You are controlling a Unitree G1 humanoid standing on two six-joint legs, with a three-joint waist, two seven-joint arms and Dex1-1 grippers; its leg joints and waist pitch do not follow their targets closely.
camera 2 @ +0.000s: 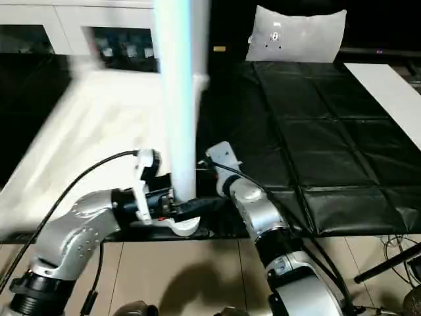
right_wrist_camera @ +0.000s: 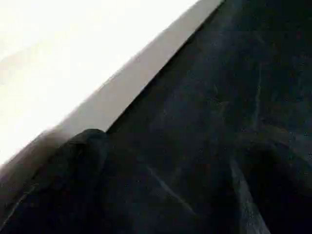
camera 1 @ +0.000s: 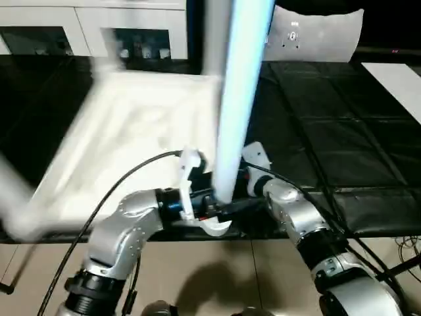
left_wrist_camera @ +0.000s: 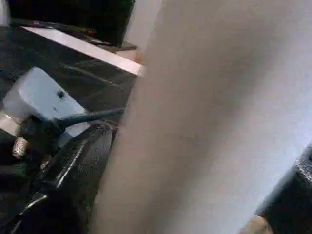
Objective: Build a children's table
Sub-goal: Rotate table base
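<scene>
The white table top [camera 1: 131,138] lies underside up on the black mat, blurred. A long white leg [camera 1: 240,85] stands upright at its near right corner. My left gripper [camera 1: 216,205] is shut on the leg's base; in the left wrist view the leg [left_wrist_camera: 209,122] sits between the black fingers [left_wrist_camera: 73,165]. My right gripper [camera 2: 200,168] is just right of the leg's base. In the right wrist view its fingers [right_wrist_camera: 73,170] stand apart, open, over the mat with the white table edge [right_wrist_camera: 97,73] beside them. Another blurred white bar [camera 1: 16,197] crosses the top's near left corner.
The black mat-covered workbench [camera 1: 329,131] stretches to the right. A white sheet [camera 1: 316,33] stands at the back, and a white board [camera 1: 398,79] lies at the far right. White cabinets [camera 1: 79,26] line the back left. Cables [camera 1: 408,247] hang over the near edge above the beige floor.
</scene>
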